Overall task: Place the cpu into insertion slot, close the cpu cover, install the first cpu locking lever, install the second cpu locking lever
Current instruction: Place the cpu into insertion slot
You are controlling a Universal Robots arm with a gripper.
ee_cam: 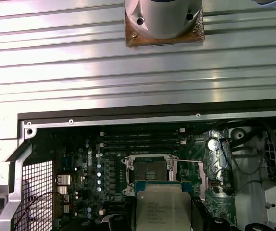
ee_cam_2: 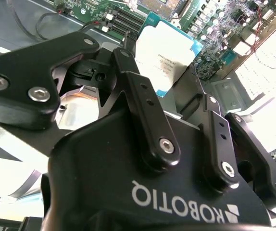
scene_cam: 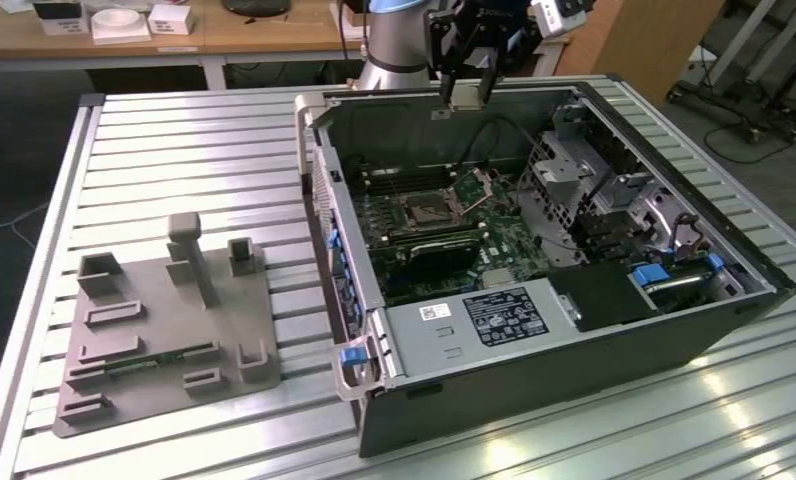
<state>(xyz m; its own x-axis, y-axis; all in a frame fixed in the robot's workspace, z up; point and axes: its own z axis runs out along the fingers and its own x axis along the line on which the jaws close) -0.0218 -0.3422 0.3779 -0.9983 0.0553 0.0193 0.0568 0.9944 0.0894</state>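
Note:
My gripper hangs over the far edge of the open computer case, shut on the cpu, a small square chip with a silvery face. In both wrist views the cpu sits between the black fingers. The insertion slot lies uncovered on the green board, below the held chip and apart from it. The cpu cover stands tilted up beside the slot. The locking levers are small; one can be made out, but the other can't be made out clearly.
The case lies on a slatted aluminium table. A grey drive cage rises on the exterior view's right of the slot, and memory slots run beside it. A grey fixture plate lies left of the case. The arm's base is behind it.

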